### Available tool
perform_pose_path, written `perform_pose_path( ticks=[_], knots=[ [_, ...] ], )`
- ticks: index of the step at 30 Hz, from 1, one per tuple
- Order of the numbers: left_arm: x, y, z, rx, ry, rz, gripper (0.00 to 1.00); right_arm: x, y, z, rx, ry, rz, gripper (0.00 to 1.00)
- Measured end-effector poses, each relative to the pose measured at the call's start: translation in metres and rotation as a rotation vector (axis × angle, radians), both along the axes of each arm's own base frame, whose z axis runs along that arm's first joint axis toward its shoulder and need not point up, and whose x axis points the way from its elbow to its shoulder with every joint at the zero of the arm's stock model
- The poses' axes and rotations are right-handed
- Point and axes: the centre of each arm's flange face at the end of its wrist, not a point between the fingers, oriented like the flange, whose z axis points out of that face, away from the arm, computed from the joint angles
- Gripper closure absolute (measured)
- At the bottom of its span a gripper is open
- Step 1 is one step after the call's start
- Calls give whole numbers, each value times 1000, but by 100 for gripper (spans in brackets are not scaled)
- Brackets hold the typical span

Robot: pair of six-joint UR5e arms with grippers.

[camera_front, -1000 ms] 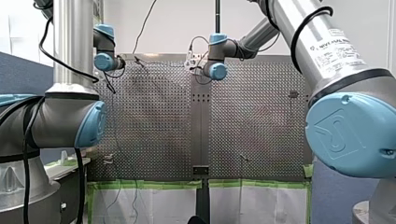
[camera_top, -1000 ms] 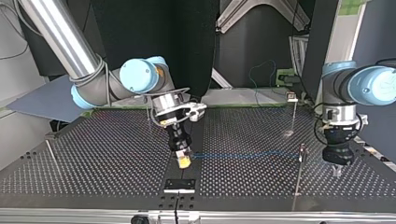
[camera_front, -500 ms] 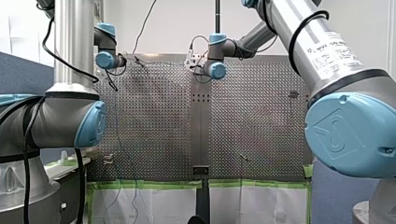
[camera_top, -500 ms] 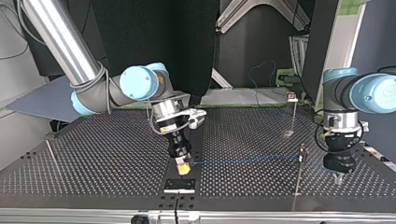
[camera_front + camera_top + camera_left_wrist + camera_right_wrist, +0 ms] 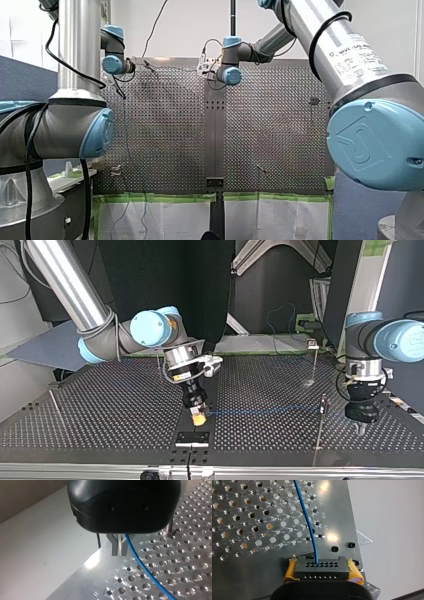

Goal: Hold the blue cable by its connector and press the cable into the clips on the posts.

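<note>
Blue cable (image 5: 308, 522) looks thin and bendy, so our right gripper (image 5: 322, 566) squeezes its hard connector (image 5: 322, 571); our left gripper (image 5: 117, 548) pinches shut.

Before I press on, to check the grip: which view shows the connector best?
The right wrist view: the connector fills the gap between my right gripper's yellow pads, the blue cable entering it. The top view shows only the pads, far off; the front and left wrist views show no connector.
</note>
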Motion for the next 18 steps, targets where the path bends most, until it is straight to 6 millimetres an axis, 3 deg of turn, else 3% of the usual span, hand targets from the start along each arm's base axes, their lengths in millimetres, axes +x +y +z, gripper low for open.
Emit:
perform_pose_path(
  ticks=[3, 4, 5, 6, 8, 9, 10, 11, 18],
  knots=[
    [0, 0, -1, 1, 7, -8, 98, 0, 0, 0, 2, 2, 0, 100],
    [0, 0, -1, 2, 8, -7, 89, 0, 1, 0, 2, 3, 0, 100],
    [0, 0, -1, 4, 10, -5, 74, 0, 1, 0, 2, 3, 1, 100],
    [-1, 1, -1, 8, 12, -1, 74, 1, 1, -1, 3, 4, 1, 100],
    [-1, 1, -2, 16, 16, 3, 44, 1, 2, -1, 3, 5, 2, 100],
    [-1, 1, -2, 22, 20, 4, 44, 1, 2, -1, 4, 6, 2, 100],
    [-2, 1, -3, 27, 25, 5, 20, 1, 2, -1, 4, 7, 2, 100],
    [-2, 2, -4, 32, 32, 8, 4, 1, 2, -1, 4, 7, 2, 100],
    [-7, 3, -10, 77, 92, 35, 0, 2, 4, -2, 8, 13, 4, 100]
  ],
)
